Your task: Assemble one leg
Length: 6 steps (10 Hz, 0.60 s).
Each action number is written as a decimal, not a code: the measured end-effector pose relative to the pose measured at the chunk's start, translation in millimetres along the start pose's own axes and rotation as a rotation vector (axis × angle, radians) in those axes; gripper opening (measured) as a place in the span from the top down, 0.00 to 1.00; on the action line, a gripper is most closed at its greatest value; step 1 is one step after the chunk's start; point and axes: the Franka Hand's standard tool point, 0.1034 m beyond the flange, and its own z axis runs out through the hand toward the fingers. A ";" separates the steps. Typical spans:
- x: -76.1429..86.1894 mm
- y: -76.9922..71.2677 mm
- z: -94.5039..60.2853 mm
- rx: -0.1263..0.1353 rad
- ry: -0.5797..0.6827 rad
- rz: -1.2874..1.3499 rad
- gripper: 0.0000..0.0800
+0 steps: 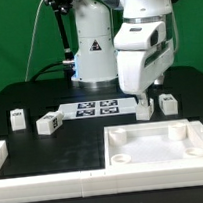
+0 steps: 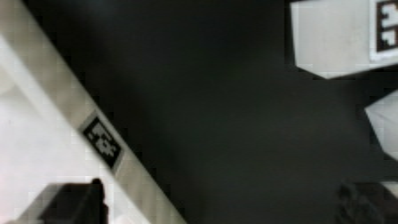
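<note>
- Gripper [image 1: 140,98] [image 2: 217,205]: white, two-finger. Its dark fingers [image 2: 71,200] are spread wide in the wrist view with nothing between them. It hangs low at the exterior view's right.
- Just behind the long white rail nearest you is the large white square tray-like piece with corner sockets [image 1: 160,156], at the front of the black table [image 1: 49,94]. No leg is fitted in it yet.
- Just behind it is the target leg [image 1: 144,109], a small white plastic rectangular block with a black-and-white tag. It stands near the gripper in the exterior view; you can't tell whether they touch.
- The neighbour leg [image 1: 168,103] is the same kind of block, just beside the target toward the exterior view's right, with a narrow gap between them.
- The spare legs [image 1: 17,119] [image 1: 48,122] are two more blocks, well apart at the exterior view's left.
- The marker board [image 1: 95,108] [image 2: 102,140] is thin, flat and white with tags, and lies between the two pairs.
- The wrist view shows a tagged white block [image 2: 342,38] ahead of the fingers and off their centre line. You can't tell which leg it is.
- The step in hand looks like the grasp approach. Centre the jaws over the target leg before you drop.
- Keep the outer finger in the gap, clear of the neighbour leg.
- Close on the flat sides, square to the block, then lift straight up.
- Farthest back is the white robot base [image 1: 90,55].
</note>
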 end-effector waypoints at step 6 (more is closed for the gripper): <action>11.4 -49.5 11.3 0.023 -0.018 0.662 0.19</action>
